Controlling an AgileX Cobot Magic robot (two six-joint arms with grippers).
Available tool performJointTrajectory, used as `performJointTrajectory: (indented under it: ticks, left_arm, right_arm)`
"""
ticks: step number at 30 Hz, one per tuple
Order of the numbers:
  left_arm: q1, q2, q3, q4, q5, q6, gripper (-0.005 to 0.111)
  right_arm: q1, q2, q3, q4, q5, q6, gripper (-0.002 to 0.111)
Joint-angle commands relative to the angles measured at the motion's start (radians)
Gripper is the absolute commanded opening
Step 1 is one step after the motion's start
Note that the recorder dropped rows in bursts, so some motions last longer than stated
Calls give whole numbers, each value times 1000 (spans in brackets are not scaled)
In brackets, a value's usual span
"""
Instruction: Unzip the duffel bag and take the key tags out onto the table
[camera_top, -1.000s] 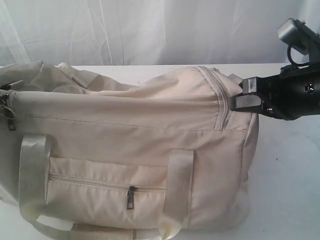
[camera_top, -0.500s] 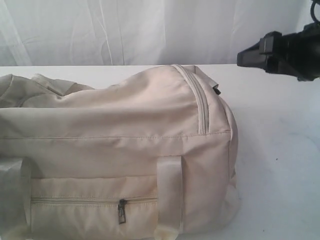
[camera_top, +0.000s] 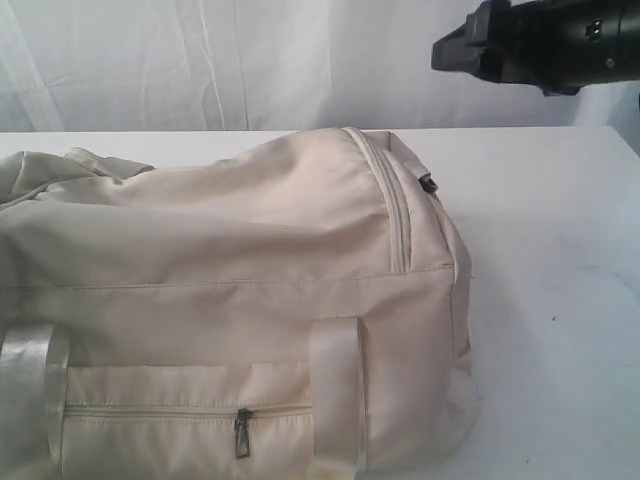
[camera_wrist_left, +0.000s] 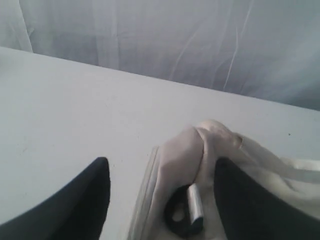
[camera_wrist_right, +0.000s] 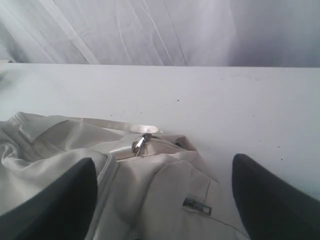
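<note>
Cream fabric fills most of the exterior view: the duffel bag (camera_top: 230, 260) lies on its side on the white table (camera_top: 560, 300), spreading from the centre out to 9 o'clock and down to 6 o'clock. Its main zipper (camera_top: 397, 205) curves over the end of the bag toward 3 o'clock, and the stretch that shows is closed. A front pocket sits at 7 o'clock with its own closed zip and a dark metal pull (camera_top: 241, 431). Two pale straps (camera_top: 336, 395) cross that side. The far end at 9 o'clock is crumpled, and how the zip lies there cannot be told.

The right gripper (camera_top: 450, 52) hangs in the air at 1 o'clock, above and beyond the bag's end and clear of it. In its wrist view its two dark fingers (camera_wrist_right: 267, 197) stand wide apart with nothing between them. Beneath them are the bag's end, a silver zip pull (camera_wrist_right: 141, 143) beside a pale strap, and a small dark tab (camera_wrist_right: 196, 205).

The left gripper (camera_wrist_left: 161, 172) does not show in the exterior view. In its wrist view its fingers (camera_wrist_left: 82, 200) are spread, with a fold of bag fabric rising between them, clear of one finger and close by the other. A black ring (camera_wrist_left: 176, 219) with a metal bar (camera_wrist_left: 195, 205) lies there too. A white curtain (camera_top: 200, 60) hangs behind the table.
</note>
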Motion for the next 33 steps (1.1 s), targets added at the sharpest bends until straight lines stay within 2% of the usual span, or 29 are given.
performJointTrajectory:
  ticks: [1, 7, 9, 12, 17, 21, 23, 27, 29, 33]
  left_arm:
    - [5, 54, -106, 3, -6, -2, 66]
    - [5, 339, -310, 8, 1, -4, 66]
    - [5, 423, -354, 68, 57, -2, 66]
    - [5, 512, -363, 83, 80, -11, 66]
    - [-8, 545, -363, 83, 69, -31, 65]
    - [-69, 580, -363, 96, 67, -31, 62]
    - [-95, 621, -363, 162, 100, -31, 62]
    - [-97, 666, -363, 172, 103, -28, 60]
    - [-97, 668, -363, 172, 100, -28, 52]
    - [-95, 666, -376, 177, 102, -24, 11]
  right_arm:
    - [31, 92, -12, 7, -17, -13, 70]
    - [94, 198, -30, 5, -11, -18, 70]
    - [100, 216, -30, 5, -47, -18, 70]
    - [100, 239, -30, 7, -66, -18, 70]
    - [100, 243, -30, 97, -44, -18, 70]
    - [119, 243, -30, 156, 16, -43, 70]
    - [141, 244, -30, 156, 10, -45, 69]
    - [163, 244, -30, 156, -43, -45, 63]
    - [166, 244, -30, 156, -65, -38, 58]
    - [166, 244, -28, 156, -68, -38, 38]
